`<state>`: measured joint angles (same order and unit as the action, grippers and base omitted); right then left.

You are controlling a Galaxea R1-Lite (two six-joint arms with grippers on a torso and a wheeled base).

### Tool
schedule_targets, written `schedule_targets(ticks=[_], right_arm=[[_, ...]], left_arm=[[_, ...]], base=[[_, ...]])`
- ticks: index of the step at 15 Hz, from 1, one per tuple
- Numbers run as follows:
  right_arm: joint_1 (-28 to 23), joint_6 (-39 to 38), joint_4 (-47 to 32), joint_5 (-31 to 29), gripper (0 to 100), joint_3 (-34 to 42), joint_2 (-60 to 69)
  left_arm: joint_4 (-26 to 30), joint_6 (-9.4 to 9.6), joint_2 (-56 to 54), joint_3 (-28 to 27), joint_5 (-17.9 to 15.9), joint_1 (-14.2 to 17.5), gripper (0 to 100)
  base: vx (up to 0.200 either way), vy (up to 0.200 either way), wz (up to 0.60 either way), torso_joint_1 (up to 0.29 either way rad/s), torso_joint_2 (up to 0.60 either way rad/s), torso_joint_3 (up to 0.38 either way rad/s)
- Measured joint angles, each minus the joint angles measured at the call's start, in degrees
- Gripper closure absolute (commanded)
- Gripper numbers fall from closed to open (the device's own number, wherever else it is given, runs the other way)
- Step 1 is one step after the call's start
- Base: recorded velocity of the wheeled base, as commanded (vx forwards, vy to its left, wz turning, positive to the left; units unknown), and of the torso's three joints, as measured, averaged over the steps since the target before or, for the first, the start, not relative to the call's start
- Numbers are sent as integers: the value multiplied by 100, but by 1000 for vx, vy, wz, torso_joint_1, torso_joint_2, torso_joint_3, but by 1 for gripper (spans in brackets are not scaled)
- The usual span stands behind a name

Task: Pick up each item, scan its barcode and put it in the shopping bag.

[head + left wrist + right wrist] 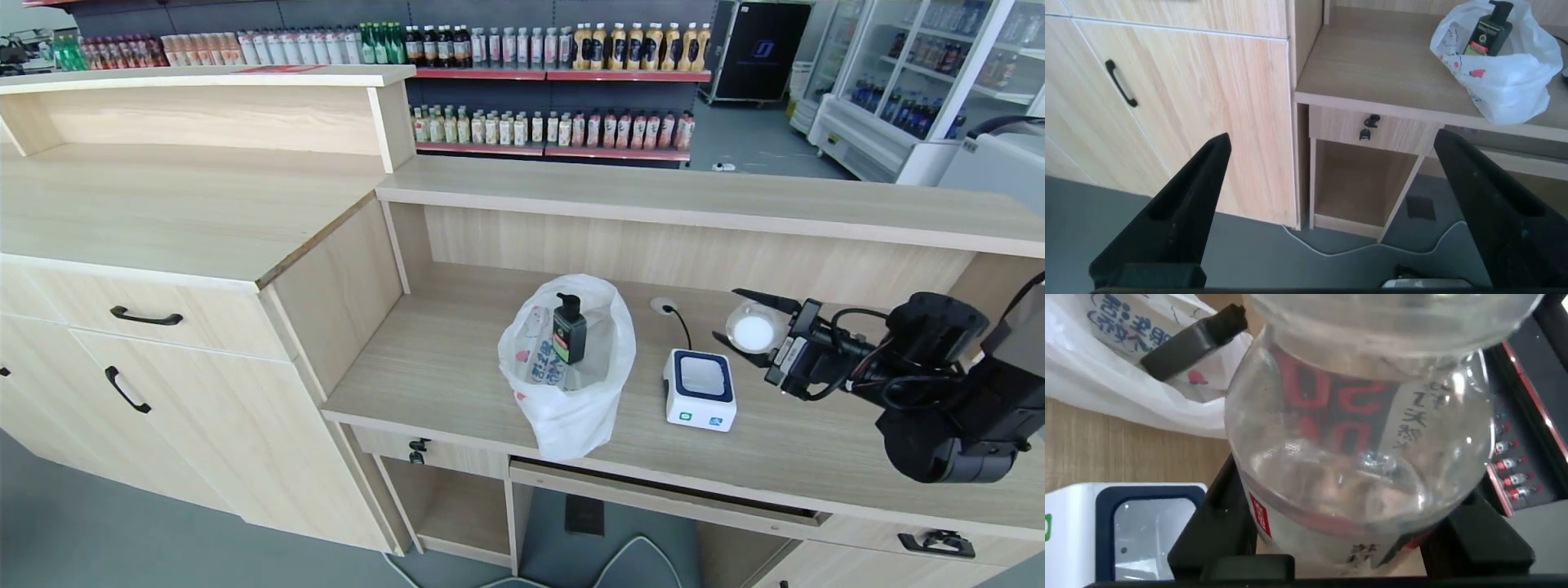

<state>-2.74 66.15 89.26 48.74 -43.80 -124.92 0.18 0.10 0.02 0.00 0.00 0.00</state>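
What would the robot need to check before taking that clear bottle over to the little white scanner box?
1. Grip: clear plastic bottle with white cap held by the right gripper: ok.
2. Barcode turned toward the white box scanner: cannot tell.
3. Scanner's window uncovered: ok.
4. Bag: white plastic shopping bag upright, mouth open: ok.
5. Room left beside the black pump bottle inside the bag: cannot tell.
6. Other arm: left gripper open, raised beside the light wooden cabinet, far from the bottle: ok.

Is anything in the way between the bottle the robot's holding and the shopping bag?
Only the low scanner sits between the bottle in the right gripper and the shopping bag. The bottle looks held higher than it.
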Motion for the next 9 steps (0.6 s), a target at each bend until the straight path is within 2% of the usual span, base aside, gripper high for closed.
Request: schedule_targets(ticks=[9], right_arm=[[-15,0,68,88,100,-245,-722]], left_arm=[[0,-2,0,0,0,0,0]], base=[[0,0,0,0,0,0]])
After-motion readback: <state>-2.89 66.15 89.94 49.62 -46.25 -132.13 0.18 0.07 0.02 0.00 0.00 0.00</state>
